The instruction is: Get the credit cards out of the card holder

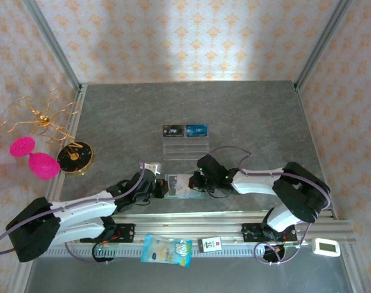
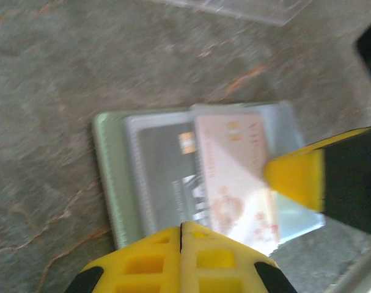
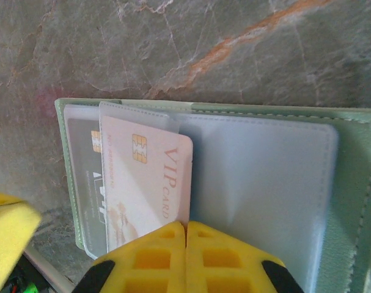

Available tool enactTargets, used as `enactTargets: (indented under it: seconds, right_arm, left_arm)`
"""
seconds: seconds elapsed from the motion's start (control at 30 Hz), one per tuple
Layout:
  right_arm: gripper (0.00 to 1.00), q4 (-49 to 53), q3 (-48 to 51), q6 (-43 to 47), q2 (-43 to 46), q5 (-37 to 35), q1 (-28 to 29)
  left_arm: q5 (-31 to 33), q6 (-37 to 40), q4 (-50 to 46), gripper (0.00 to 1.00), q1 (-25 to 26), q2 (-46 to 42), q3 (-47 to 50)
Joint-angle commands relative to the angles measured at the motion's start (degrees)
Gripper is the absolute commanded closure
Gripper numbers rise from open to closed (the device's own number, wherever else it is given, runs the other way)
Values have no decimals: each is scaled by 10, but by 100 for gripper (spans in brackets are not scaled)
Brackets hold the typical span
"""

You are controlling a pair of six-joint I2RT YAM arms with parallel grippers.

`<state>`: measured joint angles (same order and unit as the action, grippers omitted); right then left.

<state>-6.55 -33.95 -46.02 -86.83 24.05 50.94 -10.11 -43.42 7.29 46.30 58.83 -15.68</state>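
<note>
Grey marbled worktop (image 1: 252, 116), flowery wallpaper all round, and the card holder (image 1: 182, 185) lies open near the front edge, right between your two arms.

The bit that matters: the whitish card (image 3: 151, 183) sits dead ahead of the right tool (image 3: 185, 227). Its long side faces the tips, tilted a touch, and it pokes only slightly out of its clear sleeve. Its near long edge meets those tips, so your right arm is the nearer one for the pull.

That tool is pressed together. I can't tell whether the card edge is actually caught between the tips or just touching them. The left tool (image 2: 181, 231) is pressed together too, over the holder's opposite edge. Looks like a hold-down to me.

Count:
- one holder
- two cards in it: the whitish one plus a grey card (image 3: 81, 177) fully inside the pocket beside it
- on the acrylic rack (image 1: 185, 148), side by side: one blue card (image 1: 197, 130) and one dark card (image 1: 172, 130)
</note>
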Motion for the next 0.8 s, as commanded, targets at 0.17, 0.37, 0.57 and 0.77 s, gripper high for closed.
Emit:
enactTargets:
  seconds: [0.17, 0.37, 0.57, 0.77]
  right_arm:
    - [100, 11, 6, 26, -2, -16, -1]
    - [100, -2, 13, 24, -2, -16, -1]
    - [100, -10, 13, 25, -7, -14, -1]
    - [97, -12, 12, 28, -4, -12, -1]
  left_arm:
    - [-14, 20, 57, 100, 20, 108, -52]
    - [-17, 19, 67, 100, 22, 150, -55]
    - [-16, 19, 61, 100, 29, 122, -69]
    - [-18, 24, 67, 100, 36, 171, -91]
